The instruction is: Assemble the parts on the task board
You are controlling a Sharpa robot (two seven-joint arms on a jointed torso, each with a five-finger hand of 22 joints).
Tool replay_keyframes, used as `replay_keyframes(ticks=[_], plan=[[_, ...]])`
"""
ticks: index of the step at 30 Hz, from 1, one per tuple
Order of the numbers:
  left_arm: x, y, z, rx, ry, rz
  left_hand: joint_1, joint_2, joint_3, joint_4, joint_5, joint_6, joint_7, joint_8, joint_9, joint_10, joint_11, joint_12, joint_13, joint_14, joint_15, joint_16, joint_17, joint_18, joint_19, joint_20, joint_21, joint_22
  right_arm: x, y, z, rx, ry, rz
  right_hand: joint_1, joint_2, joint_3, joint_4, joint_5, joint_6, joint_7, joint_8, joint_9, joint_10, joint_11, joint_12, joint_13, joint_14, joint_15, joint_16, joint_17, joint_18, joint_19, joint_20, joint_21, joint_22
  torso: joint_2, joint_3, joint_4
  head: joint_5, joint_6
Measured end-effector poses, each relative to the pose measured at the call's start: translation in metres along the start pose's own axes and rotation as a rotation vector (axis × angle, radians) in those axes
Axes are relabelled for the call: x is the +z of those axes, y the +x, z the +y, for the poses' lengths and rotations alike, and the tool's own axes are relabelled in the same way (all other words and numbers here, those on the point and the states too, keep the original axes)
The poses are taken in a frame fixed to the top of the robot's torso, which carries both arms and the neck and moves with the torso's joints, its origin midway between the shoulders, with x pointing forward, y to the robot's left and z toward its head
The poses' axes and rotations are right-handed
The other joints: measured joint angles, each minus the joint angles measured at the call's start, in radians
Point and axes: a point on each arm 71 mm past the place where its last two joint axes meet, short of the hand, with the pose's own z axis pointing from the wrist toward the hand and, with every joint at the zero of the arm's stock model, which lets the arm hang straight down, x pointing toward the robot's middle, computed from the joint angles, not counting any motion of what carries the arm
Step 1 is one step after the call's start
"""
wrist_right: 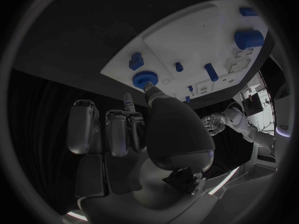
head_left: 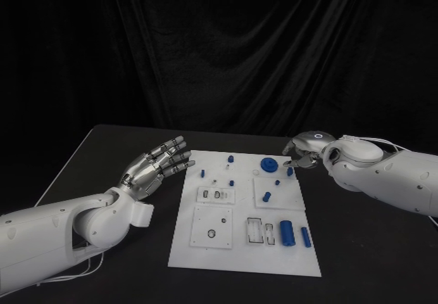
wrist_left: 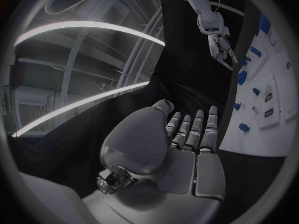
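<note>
Black curtain behind, black table (head_left: 109,152) under everything, and your white task board (head_left: 245,253) sits in the middle with the blue parts scattered over it. Your right hand (head_left: 301,156) is at the board's far edge, fingers curled in, a fingertip above and just short of the blue gear (head_left: 268,164); it doesn't have hold of it. Your left hand (head_left: 157,166) hovers flat beside the board's left edge, fingers spread, holding nothing. I'd get a real pinch across the gear's rim before lifting, and lift straight. No readable brands or labels anywhere.
</note>
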Motion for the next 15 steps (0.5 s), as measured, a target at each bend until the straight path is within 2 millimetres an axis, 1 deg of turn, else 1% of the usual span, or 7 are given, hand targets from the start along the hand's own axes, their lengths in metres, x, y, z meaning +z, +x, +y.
replay_keyframes(ticks=[5, 8, 9, 10, 14, 15], plan=[[0.0, 0.0, 0.0, -0.001, 0.0, 0.001, 0.0, 0.0, 0.0, 0.0, 0.0, -0.003, 0.003, 0.0, 0.0, 0.0, 0.0, 0.0, 0.0, 0.0, 0.0, 0.0, 0.0, 0.0, 0.0, 0.0, 0.0, 0.0, 0.003, 0.0, 0.004, 0.0, -0.004, 0.0, 0.0, 0.0, 0.0, 0.0, 0.009, -0.004, -0.004, -0.004, -0.002, 0.0, 0.0, 0.0, 0.0, 0.0, 0.0, -0.004, 0.0, 0.0, 0.0, 0.0, -0.003, 0.0, 0.0, 0.0002, -0.0008, 0.001, 0.002], [0.0, 0.0, 0.0, -0.002, 0.0, 0.002, 0.0, 0.0, 0.006, 0.0, 0.0, 0.0, 0.007, 0.0, 0.0, 0.0, 0.0, 0.007, 0.0, 0.0, 0.0, 0.0, 0.0, 0.0, 0.0, 0.0, 0.0, 0.0, 0.006, 0.0, 0.006, -0.001, -0.007, 0.0, 0.0, 0.0, -0.003, -0.003, 0.02, -0.009, -0.006, -0.004, -0.004, 0.0, 0.0, 0.0, 0.0, 0.0, 0.0, -0.001, 0.0, 0.0, 0.0, 0.0, -0.004, 0.0, -0.001, 0.0001, -0.0012, 0.001, 0.0], [0.0, 0.0, 0.0, -0.002, 0.0, 0.002, 0.0, 0.0, 0.006, 0.0, 0.0, 0.0, 0.007, 0.0, 0.0, 0.0, 0.0, 0.008, 0.0, 0.0, 0.0, 0.001, 0.0, 0.0, 0.0, 0.0, 0.0, 0.0, 0.007, 0.0, 0.007, -0.002, -0.008, 0.0, 0.0, 0.0, -0.002, -0.006, 0.025, -0.013, -0.005, -0.004, -0.004, 0.0, 0.0, 0.0, 0.0, 0.0, 0.0, 0.011, 0.0, -0.002, 0.001, -0.001, 0.002, 0.0, -0.001, -0.0002, -0.0012, 0.001, -0.001], [0.0, 0.0, 0.0, -0.003, 0.0, 0.003, 0.0, 0.0, 0.006, 0.0, 0.0, 0.0, 0.007, 0.0, 0.0, 0.0, 0.0, 0.008, 0.0, 0.0, 0.0, 0.005, 0.0, 0.0, 0.0, 0.0, 0.0, 0.0, 0.008, 0.0, 0.007, -0.002, -0.008, 0.0, 0.0, 0.0, 0.0, -0.009, 0.03, -0.014, -0.003, -0.004, -0.005, 0.0, 0.0, 0.0, 0.0, 0.0, 0.0, 0.02, 0.0, -0.016, 0.005, -0.003, 0.01, 0.0, -0.001, -0.0004, -0.0014, 0.001, -0.002], [0.0, 0.001, 0.0, -0.005, 0.0, 0.006, 0.0, 0.0, 0.006, 0.0, 0.0, 0.0, 0.007, 0.0, 0.0, 0.0, 0.0, 0.008, 0.0, 0.0, 0.0, 0.005, 0.0, 0.0, 0.0, 0.0, 0.0, 0.0, 0.012, 0.002, 0.009, -0.004, -0.006, 0.002, 0.0, 0.0, -0.002, -0.011, 0.036, -0.014, -0.003, -0.004, -0.006, 0.0, 0.0, 0.0, 0.0, 0.0, 0.0, 0.038, 0.0, -0.016, 0.014, -0.002, 0.023, 0.0, 0.0, -0.0009, -0.0014, 0.0, -0.005], [0.0, 0.001, 0.0, -0.005, 0.0, 0.007, 0.0, 0.0, 0.006, 0.0, 0.0, 0.0, 0.007, 0.0, 0.0, 0.0, 0.0, 0.008, 0.0, 0.0, 0.0, 0.005, 0.0, 0.0, 0.0, 0.0, 0.0, 0.0, 0.013, 0.003, 0.01, -0.005, -0.006, 0.004, 0.0, 0.0, -0.002, -0.011, 0.036, -0.017, -0.001, -0.004, -0.006, 0.0, 0.0, 0.0, 0.0, 0.0, 0.0, 0.038, 0.0, -0.016, 0.016, -0.002, 0.024, 0.0, 0.0, -0.001, -0.0014, 0.0, -0.005]])
